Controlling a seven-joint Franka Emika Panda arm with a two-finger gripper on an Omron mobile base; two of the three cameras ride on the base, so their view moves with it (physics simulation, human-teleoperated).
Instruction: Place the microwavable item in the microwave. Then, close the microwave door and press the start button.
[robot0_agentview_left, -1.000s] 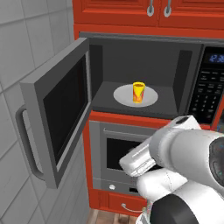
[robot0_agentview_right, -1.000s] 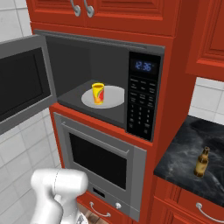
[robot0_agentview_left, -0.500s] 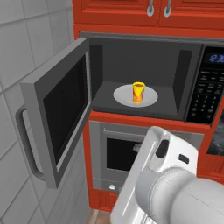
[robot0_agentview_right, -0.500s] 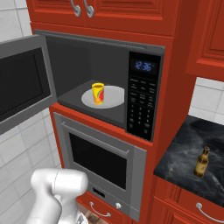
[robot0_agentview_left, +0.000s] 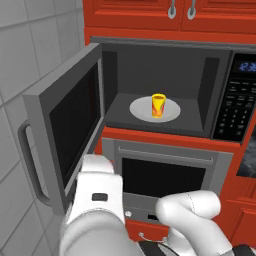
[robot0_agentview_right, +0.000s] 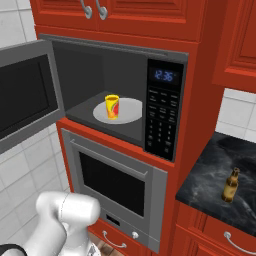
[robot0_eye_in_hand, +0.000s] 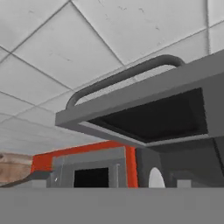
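Arm (robot0_agentview_left: 95, 200) has swung toward microwave door (robot0_agentview_left: 65, 130)

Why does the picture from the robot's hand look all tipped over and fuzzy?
Hand view: rolled sideways, so the microwave door and its handle slant, with soft, blurry edges. Left base view: level and sharper, the yellow cup evenly lit, with no glare.

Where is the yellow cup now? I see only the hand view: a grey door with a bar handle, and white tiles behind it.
Observer: The yellow cup stands upright on the white turntable plate inside the microwave.
Operator: Is the door open wide?
Observer: Yes, the microwave door is swung far out to the left.
Operator: Is something on the counter?
Observer: A brown bottle stands on the dark counter, right of the microwave.
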